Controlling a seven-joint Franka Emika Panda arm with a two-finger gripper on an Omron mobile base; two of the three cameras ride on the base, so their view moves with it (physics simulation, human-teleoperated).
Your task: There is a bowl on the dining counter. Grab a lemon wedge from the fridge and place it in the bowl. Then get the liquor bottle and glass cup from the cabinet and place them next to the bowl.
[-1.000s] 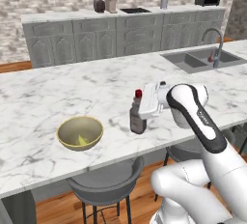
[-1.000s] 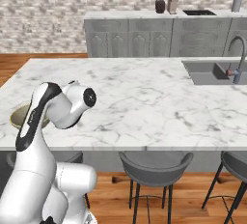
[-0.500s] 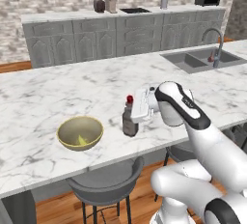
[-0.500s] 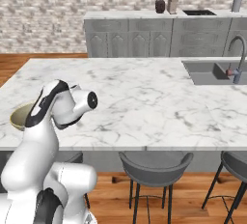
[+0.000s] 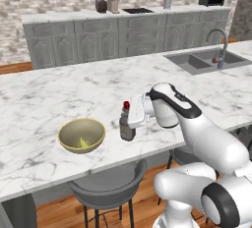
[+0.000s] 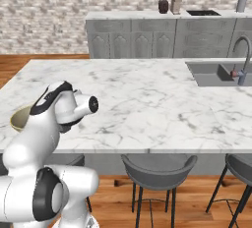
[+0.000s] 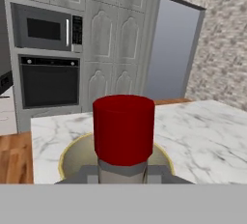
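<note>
Gripper (image 5: 132, 119) jaws clenched on bottle (image 5: 127, 124), held upright, base at or just above the surface (image 5: 44, 92); can't tell if touching. Bottle just beside bowl (image 5: 81, 135), on its right in left base view. Bowl holds a yellow bit, prob. the lemon wedge (image 5: 84, 145).

Risks:
- Release w/ base not seated → tall narrow bottle tips, maybe into bowl.
- Lateral drift toward bowl → knocks rim, shoves bowl toward near edge.
- Bottle sits close to front edge; careless retreat could drag it off.

Surface: white marble island, sink (image 5: 204, 60) at far right. Room: grey cabinets, brick wall, stools (image 6: 158, 170) below, wood floor.
</note>
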